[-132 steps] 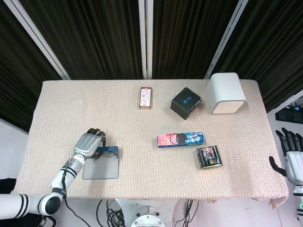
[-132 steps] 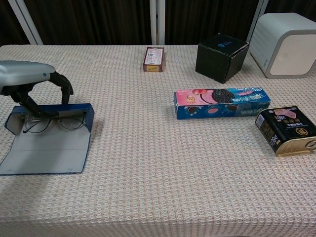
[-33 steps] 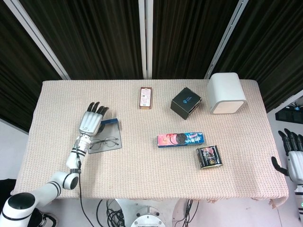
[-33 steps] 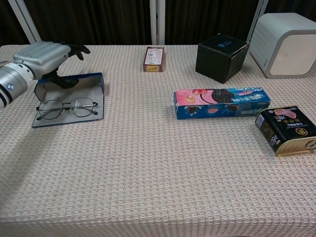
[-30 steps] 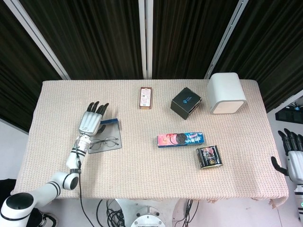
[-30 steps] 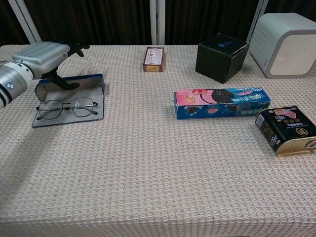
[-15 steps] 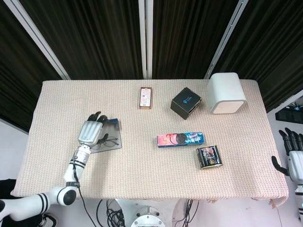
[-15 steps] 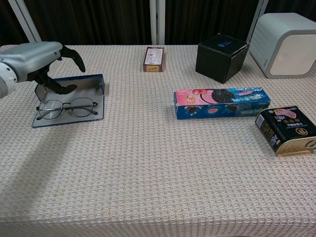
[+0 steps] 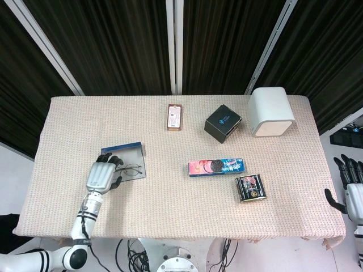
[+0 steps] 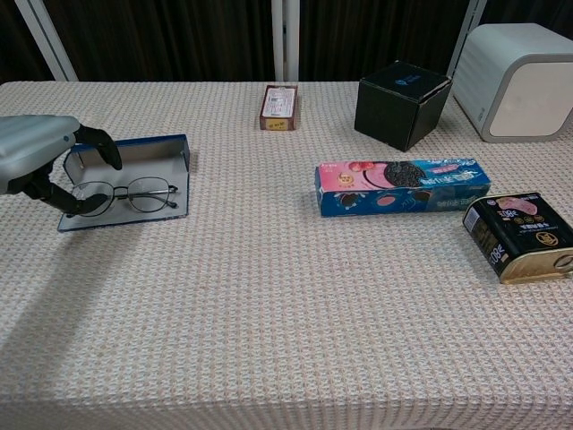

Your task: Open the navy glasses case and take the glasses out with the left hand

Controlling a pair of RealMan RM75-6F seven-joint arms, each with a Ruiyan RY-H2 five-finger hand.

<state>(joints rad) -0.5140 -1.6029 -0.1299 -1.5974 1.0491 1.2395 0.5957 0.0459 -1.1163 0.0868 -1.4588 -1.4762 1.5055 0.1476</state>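
Note:
The navy glasses case point(image 9: 122, 148) point(image 10: 134, 141) lies open on the left of the table, its grey inside facing up. Thin-rimmed glasses point(image 9: 132, 168) point(image 10: 143, 190) rest on its near flap. My left hand point(image 9: 101, 177) point(image 10: 31, 152) hovers at the left end of the glasses, fingers curved over the left lens and the thumb below it, with a gap between them. The glasses still lie flat on the case. My right hand point(image 9: 351, 190) hangs off the table's right edge, fingers spread and empty.
A blue cookie box point(image 9: 216, 166) point(image 10: 401, 185) and a black tin point(image 9: 250, 187) point(image 10: 521, 235) lie right of centre. Further back stand a black cube point(image 9: 222, 123) point(image 10: 402, 103), a white appliance point(image 9: 271, 111) point(image 10: 519, 79) and a small brown box point(image 9: 174, 117) point(image 10: 278, 107).
My left hand has drawn back from the case's far wall toward the near left and curled its fingers over the left end of the glasses. Case and glasses have not moved in the last second.

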